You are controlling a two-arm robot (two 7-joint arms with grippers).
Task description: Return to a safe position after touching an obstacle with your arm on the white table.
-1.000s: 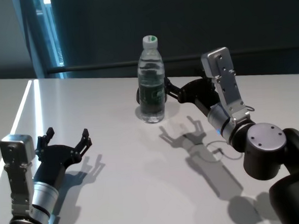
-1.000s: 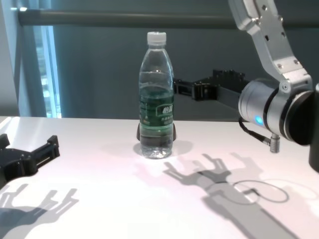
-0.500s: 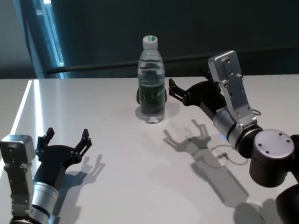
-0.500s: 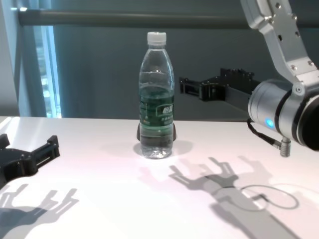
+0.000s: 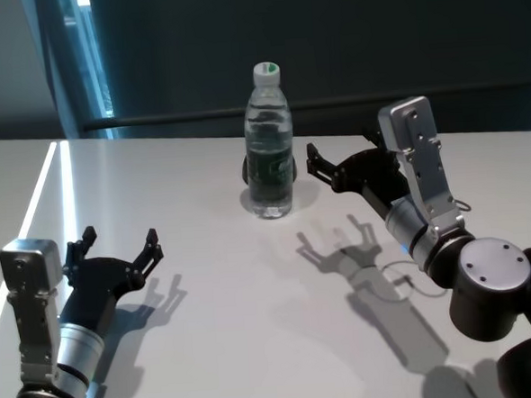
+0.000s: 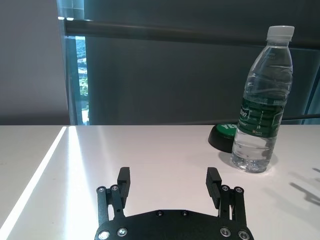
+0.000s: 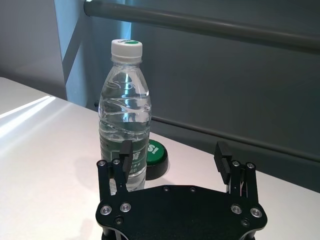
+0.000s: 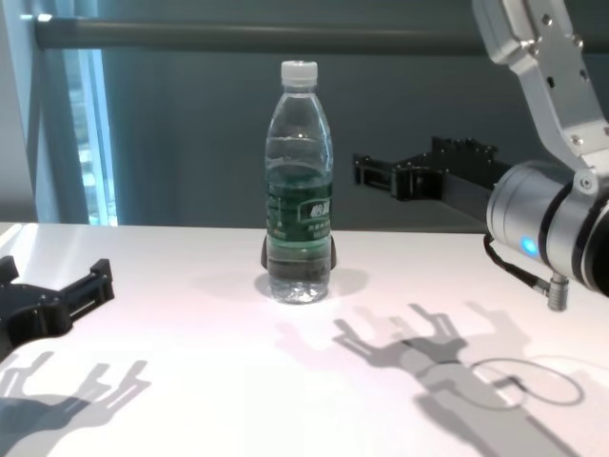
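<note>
Tall clear plastic water bottle (image 5: 269, 143) with white screw cap and dark green label band stands upright toward the far middle of the wide glossy white table (image 5: 210, 329). Water roughly to the shoulder. A low round dark green button-like disc (image 7: 156, 156) sits just behind the bottle's base, partly hidden by it in the head view.

Right gripper (image 5: 320, 167): black, fingers spread apart, nothing between them. It hangs above the table just to the right of the bottle, at about label height. The chest view shows a clear gap between fingertips and bottle; no contact. Its shadow falls on the table nearer the robot.

Left gripper (image 5: 121, 249): black, fingers also spread and empty, low over the near left part of the table, well apart from the bottle. Looks parked.

Step in hand, as I judge it: the retreat. Bottle upright and the right arm clear of it, so the touch appears done and the arm is on the way to a safe pose.

Next move calls for drawing the right arm further right and nearer the robot, away from the bottle, with no sweep to the left, since a light knock would topple so tall a bottle.
</note>
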